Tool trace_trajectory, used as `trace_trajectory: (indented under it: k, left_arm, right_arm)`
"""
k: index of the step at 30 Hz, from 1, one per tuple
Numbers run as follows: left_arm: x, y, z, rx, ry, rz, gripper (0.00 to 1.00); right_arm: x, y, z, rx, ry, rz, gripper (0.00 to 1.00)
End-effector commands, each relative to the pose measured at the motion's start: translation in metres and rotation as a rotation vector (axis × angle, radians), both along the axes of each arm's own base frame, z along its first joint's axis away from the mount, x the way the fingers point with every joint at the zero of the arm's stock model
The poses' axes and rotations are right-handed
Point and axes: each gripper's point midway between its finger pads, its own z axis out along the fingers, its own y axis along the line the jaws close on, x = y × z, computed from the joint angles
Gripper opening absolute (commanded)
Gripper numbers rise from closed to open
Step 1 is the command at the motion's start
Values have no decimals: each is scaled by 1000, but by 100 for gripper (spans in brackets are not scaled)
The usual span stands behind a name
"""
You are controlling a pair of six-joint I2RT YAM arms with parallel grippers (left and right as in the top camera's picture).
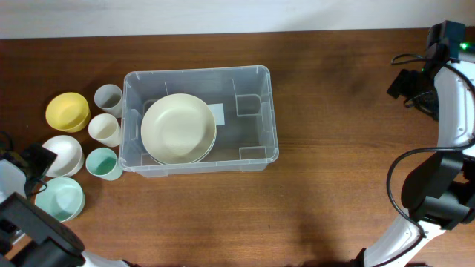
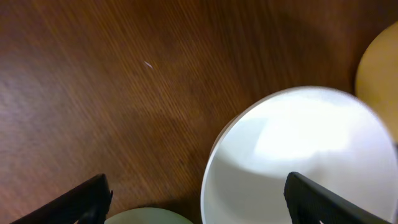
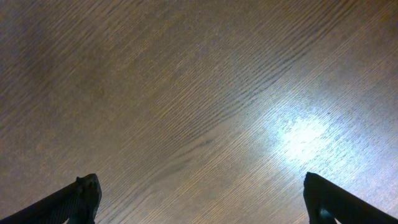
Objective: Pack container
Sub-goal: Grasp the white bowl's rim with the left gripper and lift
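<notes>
We found the container (image 1: pixel 199 71) left of centre in the overhead frame, cream plates (image 1: pixel 178 127) inside it, with bowls (image 1: pixel 67 111) and cups (image 1: pixel 108 98) at its left. The left gripper (image 2: pixel 199 186) hung released over the white bowl (image 2: pixel 305 155); the right gripper (image 3: pixel 199 186) gaped above the table (image 3: pixel 186 93).

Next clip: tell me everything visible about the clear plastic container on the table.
The container is a large rectangular bin of clear plastic with a rounded rim, moulded blocks in its corners and a white label on its base. It stands upright and lidless on the wooden table, left of centre. In its left half lie cream plates, apparently stacked; the right half is bare. A grey cup, a cream cup and a teal cup stand close along its left wall; contact cannot be told.
</notes>
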Motion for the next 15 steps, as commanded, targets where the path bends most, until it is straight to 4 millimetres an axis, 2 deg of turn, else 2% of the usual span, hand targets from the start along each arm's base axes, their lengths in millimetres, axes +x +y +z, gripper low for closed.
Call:
trace_trajectory:
  k: [1, 4, 11, 13, 15]
  left_arm:
    - [3, -1, -18, -36, 23, -50, 96]
    - [1, -3, -31, -56, 47, -57, 96]
    - [6, 2, -29, -32, 32, -70, 96]
    - [8, 3, -29, -25, 26, -70, 90]
    - [9, 4, -28, -21, 22, -70, 77]
  right_arm:
    - [-1, 0, 4, -3, -10, -8, 99]
    - [-1, 0, 4, -3, -10, -8, 99]
    - [-1, 0, 4, -3, -10, -8, 99]
    - [-1, 0, 4, -3, -10, -8, 99]
    - [-1, 0, 4, -3, -10, -8, 99]
